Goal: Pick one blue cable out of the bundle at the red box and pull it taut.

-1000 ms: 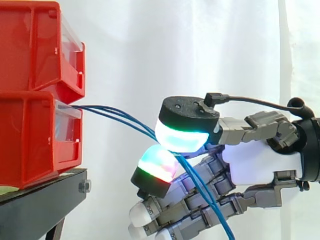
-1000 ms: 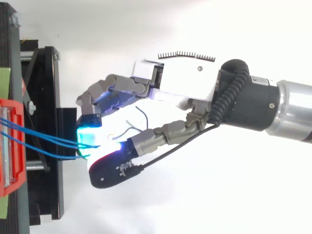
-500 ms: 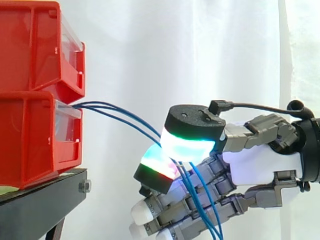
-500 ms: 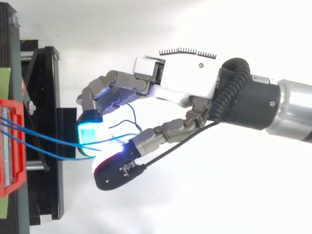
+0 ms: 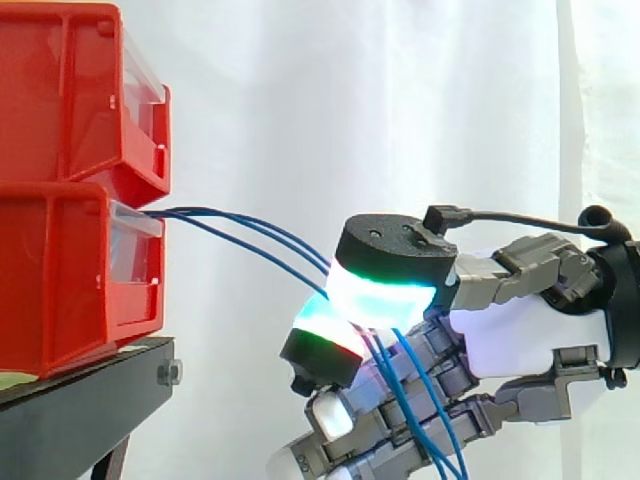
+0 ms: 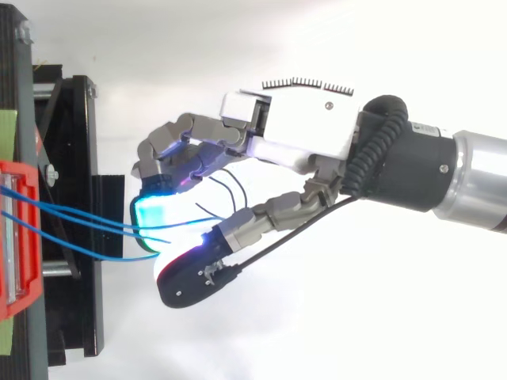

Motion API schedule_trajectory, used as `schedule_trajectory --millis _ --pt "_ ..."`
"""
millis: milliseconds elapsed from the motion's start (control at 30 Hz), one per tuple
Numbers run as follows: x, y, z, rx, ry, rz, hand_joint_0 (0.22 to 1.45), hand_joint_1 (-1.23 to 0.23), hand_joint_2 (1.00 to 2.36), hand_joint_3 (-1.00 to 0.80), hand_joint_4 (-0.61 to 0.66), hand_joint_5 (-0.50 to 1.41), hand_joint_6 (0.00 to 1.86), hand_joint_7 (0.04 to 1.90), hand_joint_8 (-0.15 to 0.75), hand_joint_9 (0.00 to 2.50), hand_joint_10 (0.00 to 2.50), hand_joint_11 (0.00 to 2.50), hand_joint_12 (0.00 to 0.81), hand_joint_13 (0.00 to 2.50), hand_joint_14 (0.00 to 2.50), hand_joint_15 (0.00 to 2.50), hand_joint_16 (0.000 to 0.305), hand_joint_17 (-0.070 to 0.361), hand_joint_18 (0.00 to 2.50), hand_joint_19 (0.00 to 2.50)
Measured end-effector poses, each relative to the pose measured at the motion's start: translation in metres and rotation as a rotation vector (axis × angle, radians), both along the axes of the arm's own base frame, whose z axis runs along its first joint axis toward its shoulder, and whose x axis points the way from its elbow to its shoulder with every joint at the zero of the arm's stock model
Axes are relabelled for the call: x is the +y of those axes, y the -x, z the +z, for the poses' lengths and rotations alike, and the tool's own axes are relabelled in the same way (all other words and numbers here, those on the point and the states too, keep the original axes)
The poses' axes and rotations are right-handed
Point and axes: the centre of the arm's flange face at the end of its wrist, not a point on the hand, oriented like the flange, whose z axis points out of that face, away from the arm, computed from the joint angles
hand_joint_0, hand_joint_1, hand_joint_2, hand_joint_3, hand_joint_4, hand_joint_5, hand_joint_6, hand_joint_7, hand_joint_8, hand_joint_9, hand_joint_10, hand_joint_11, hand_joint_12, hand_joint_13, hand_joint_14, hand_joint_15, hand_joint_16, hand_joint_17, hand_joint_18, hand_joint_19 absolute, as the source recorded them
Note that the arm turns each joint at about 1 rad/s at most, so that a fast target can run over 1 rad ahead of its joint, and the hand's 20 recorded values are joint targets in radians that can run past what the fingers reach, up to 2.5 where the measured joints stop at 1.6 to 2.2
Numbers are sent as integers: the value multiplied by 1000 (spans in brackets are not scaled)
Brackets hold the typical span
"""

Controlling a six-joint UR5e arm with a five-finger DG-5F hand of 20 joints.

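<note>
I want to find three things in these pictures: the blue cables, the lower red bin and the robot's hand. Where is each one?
blue cables [image 5: 180,213], side view, on the stretch just outside the bin.
lower red bin [image 5: 60,290], side view, on its red side wall.
hand [image 6: 301,142], top view, on the white back of the palm.

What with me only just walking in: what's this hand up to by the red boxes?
The robot's hand is working at the blue cables that come out of the lower red bin. Its thumb and a finger pinch them between glowing pads, and several strands seem caught rather than one. The cables hang in a curve, not yet taut.
</note>
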Motion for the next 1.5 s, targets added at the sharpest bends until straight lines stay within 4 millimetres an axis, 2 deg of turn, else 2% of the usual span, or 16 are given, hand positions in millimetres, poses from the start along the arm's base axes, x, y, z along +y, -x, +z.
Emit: schedule_trajectory --millis 300,667,833,1100,1267,1500 --pt "-1 1 -1 6 -1 -6 716 -879 1004 -453 171 -190 885 1283 360 1198 19 1302 383 611 12 291 57 129 460 237" --pt "-1 1 -1 7 -8 -7 719 -876 1003 -464 151 -191 890 1224 348 1197 19 1328 381 639 13 320 58 130 464 244" --pt "-1 1 -1 7 -8 -7 726 -903 1000 -500 153 -190 892 1106 339 1146 19 1310 382 632 13 317 58 131 466 230" --pt "-1 1 -1 7 -8 -7 741 -975 1000 -500 168 -187 879 1129 341 1118 20 1289 383 634 13 317 59 132 496 213" --pt "-1 1 -1 7 -8 -7 692 -1014 1000 -500 171 -194 879 1124 340 1092 20 1282 381 617 13 317 59 132 496 218" --pt "-1 1 -1 7 -8 -7 580 -992 1000 -500 179 -200 880 1101 339 1068 19 1275 388 600 13 322 60 134 475 242"
